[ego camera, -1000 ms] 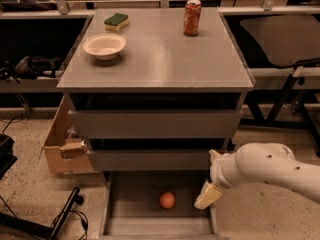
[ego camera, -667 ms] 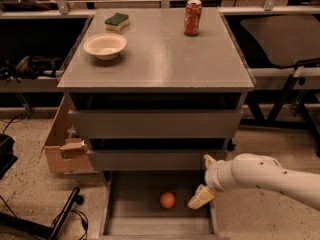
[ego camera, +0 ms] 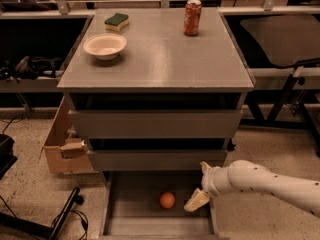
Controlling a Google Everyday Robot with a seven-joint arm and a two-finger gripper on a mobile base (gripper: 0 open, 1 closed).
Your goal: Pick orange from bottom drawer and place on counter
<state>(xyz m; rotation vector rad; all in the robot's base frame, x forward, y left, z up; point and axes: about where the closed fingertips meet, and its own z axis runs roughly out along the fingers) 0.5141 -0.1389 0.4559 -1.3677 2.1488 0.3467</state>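
Observation:
The orange lies on the grey floor of the open bottom drawer, near the middle. My gripper reaches in from the right on a white arm. It hovers at the drawer's right side, just right of the orange and not touching it. Its two fingers stand apart, and the lower cream fingertip is close to the fruit. The gripper is open and holds nothing. The counter is the grey top of the cabinet above.
On the counter stand a white bowl, a green-yellow sponge and a red-orange soda can. The two upper drawers stick out slightly. A cardboard box and cables lie left of the cabinet.
My arm has moved left, bringing the gripper further over the drawer and closer to the orange. The orange has not moved.

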